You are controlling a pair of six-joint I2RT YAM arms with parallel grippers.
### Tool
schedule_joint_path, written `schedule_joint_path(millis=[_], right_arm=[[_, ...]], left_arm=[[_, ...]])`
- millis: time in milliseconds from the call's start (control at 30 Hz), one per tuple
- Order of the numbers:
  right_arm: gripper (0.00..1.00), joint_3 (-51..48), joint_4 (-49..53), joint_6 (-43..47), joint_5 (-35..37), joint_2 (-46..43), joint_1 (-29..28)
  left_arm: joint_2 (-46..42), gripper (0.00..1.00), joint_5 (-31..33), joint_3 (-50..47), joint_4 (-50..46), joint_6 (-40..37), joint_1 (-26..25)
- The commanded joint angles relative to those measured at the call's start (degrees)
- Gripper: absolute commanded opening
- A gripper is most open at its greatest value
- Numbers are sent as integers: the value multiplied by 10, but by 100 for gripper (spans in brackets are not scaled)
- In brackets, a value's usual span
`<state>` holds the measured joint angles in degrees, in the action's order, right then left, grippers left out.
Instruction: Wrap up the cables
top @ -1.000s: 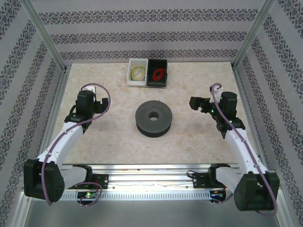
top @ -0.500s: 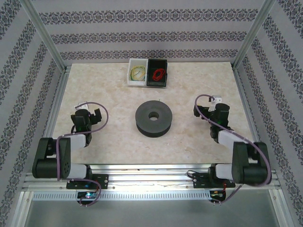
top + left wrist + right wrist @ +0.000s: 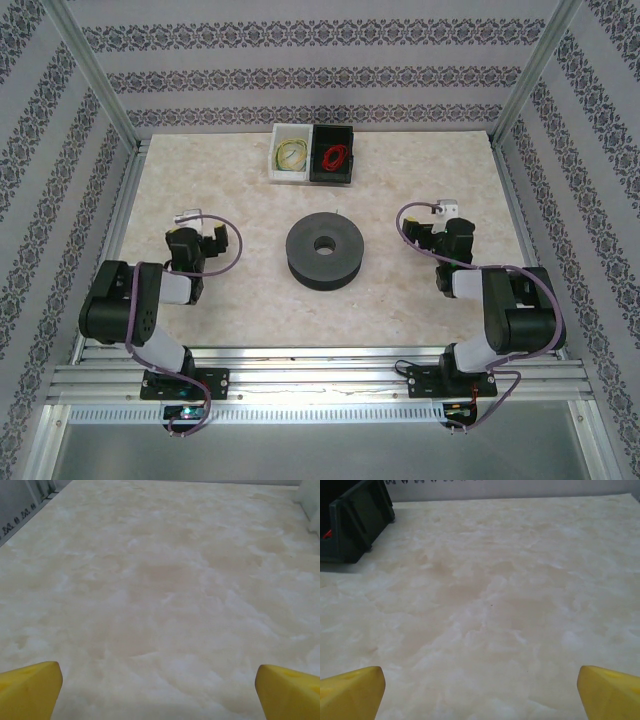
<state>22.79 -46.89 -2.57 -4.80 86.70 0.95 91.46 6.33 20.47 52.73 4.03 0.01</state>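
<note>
Arms now folded back to the desk's point(image 3: 420, 300) near edge, left gripper point(image 3: 205, 240) and right gripper point(image 3: 418, 232) spread, empty; cables coiled in the bins, none on the centre black spool point(image 3: 325, 252); wrapping not yet done.

You have bare table point(image 3: 240, 305) either side of the black spool point(image 3: 303, 250); white bin point(image 3: 290, 180) and black bin point(image 3: 331, 180) stand beyond.
</note>
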Motion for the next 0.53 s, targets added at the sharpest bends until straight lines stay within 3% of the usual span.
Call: schedule_joint_path(millis=[0,67,133,200,500], right_arm=[[98,-4,-34,13,21,-2,-8],[98,-7,-42,18,42,-1,-16],[98,-5,-39,18,41,-1,-15],[98,-5,-39,17,41,-1,-15],[98,-5,-39,16,35,-2,-12]], left_arm=[[-19,99,14,12,-4,-11,-4],[4,99,13,-6,69,-21,-4],[-11,99,13,3,24,-14,-4],[1,99,12,-4,61,-21,-4],[-2,99,-6,-6,60,-26,-5]])
